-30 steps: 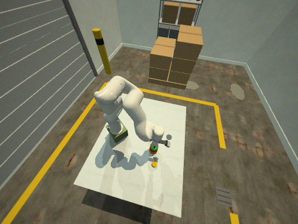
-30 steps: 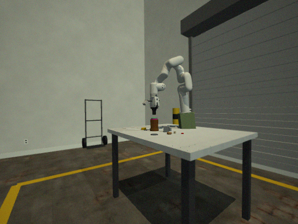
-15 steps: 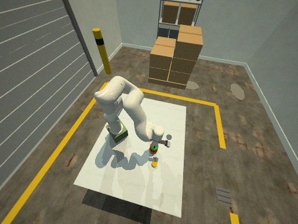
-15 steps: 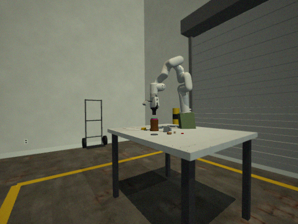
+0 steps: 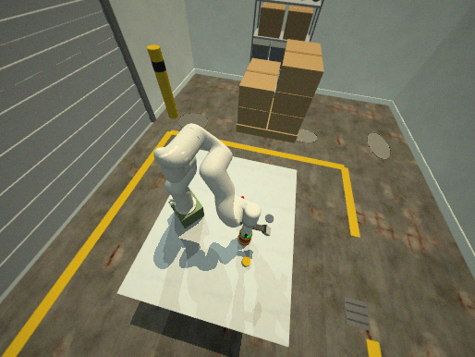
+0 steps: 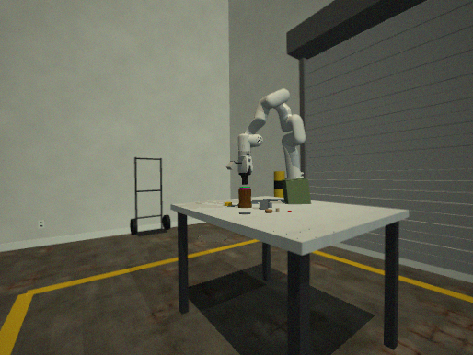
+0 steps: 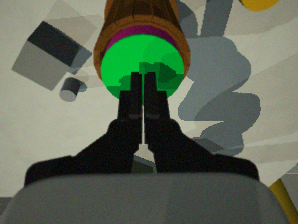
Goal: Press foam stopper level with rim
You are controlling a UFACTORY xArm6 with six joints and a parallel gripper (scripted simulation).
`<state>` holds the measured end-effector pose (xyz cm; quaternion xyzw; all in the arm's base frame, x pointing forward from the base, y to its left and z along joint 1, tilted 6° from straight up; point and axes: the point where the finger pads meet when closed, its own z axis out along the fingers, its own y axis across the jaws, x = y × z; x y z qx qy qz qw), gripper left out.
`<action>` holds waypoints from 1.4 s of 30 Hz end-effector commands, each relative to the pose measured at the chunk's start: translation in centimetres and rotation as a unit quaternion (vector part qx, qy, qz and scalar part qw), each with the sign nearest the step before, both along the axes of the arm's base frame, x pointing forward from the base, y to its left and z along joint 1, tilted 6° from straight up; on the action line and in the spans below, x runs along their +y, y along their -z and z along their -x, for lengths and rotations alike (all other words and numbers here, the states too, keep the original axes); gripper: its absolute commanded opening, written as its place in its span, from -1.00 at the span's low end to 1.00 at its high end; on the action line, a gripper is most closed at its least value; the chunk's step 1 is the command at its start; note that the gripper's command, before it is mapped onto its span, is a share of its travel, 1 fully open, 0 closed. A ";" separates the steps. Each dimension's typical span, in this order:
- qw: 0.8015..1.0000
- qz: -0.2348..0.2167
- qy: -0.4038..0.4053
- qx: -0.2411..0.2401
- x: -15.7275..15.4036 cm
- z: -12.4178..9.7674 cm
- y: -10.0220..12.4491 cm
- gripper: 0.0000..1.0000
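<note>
Stopper (image 7: 142, 62), green foam w/ a magenta band under it, sits in the brown jar (image 6: 245, 198), which stands upright on the white counter (image 6: 322, 225). Its top seems just above the rim, hard to judge. Fingers are pressed together, holding nothing, tips over the stopper.

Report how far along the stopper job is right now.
Done: the shut gripper is over the green foam stopper, and the brown jar stands upright on the table. In hand: the exterior view shows the fingertips above the jar, with a magenta band showing around the stopper. Left: press the stopper further down until its top is level with the rim, then clear the arm.
</note>
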<state>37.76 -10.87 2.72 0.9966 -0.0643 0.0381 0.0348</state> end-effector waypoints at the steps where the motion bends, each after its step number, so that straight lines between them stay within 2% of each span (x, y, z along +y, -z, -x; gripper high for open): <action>1: 1.000 0.001 0.000 -0.002 -0.1 -0.3 1.2 -1.00; 42: 1.000 0.001 0.000 -0.002 -0.2 -0.3 2.0 -1.00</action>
